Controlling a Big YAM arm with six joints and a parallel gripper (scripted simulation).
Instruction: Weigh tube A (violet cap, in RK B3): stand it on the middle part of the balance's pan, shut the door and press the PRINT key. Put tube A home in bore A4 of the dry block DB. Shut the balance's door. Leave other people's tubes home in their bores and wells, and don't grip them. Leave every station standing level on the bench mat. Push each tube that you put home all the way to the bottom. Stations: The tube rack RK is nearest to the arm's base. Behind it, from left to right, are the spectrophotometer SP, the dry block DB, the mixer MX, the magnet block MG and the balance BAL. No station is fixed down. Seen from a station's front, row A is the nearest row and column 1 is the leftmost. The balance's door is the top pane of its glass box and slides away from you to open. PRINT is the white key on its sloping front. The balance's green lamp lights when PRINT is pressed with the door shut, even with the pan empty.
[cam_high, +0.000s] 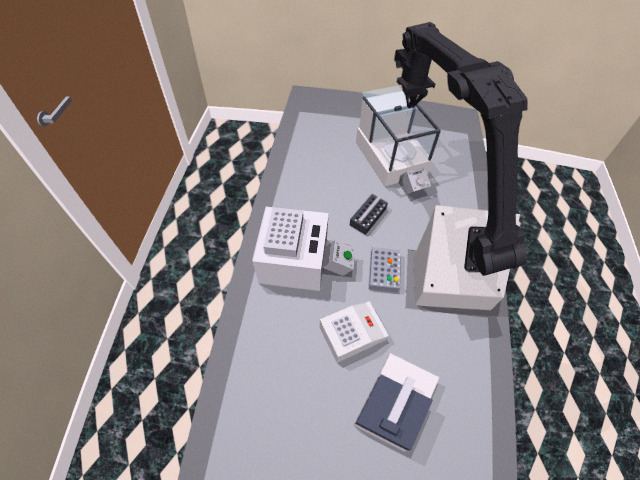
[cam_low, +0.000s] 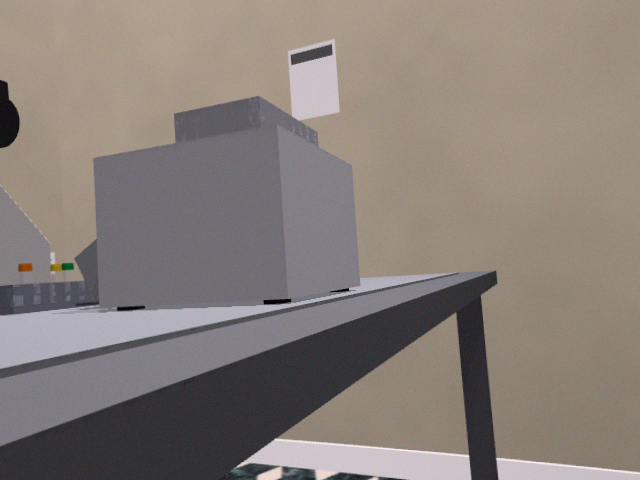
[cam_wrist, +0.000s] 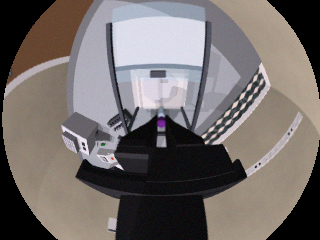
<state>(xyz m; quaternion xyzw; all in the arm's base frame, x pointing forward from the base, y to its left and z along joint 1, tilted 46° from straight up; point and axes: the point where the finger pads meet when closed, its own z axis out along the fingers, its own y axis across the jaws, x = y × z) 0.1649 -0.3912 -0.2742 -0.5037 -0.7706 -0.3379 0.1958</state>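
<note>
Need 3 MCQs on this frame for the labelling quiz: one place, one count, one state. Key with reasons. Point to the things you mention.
1. Where is the hand (cam_high: 413, 102) (cam_wrist: 161, 118)?
A) over the tube rack
B) at the balance's glass box
C) over the spectrophotometer

2. How many capped tubes stand in the tube rack?
A) one
B) three
C) six

3. What is the hand's state?
A) shut on the violet-capped tube
B) wide open
C) shut on nothing

Key:
1 B: the top view shows the fingertips up at the glass box (cam_high: 395, 138) (cam_wrist: 208, 60).
2 B: orange, green and yellow caps show in the rack (cam_high: 371, 268) (cam_low: 5, 299).
3 A: the violet cap (cam_wrist: 161, 122) sits between the fingers in the wrist view.
</note>
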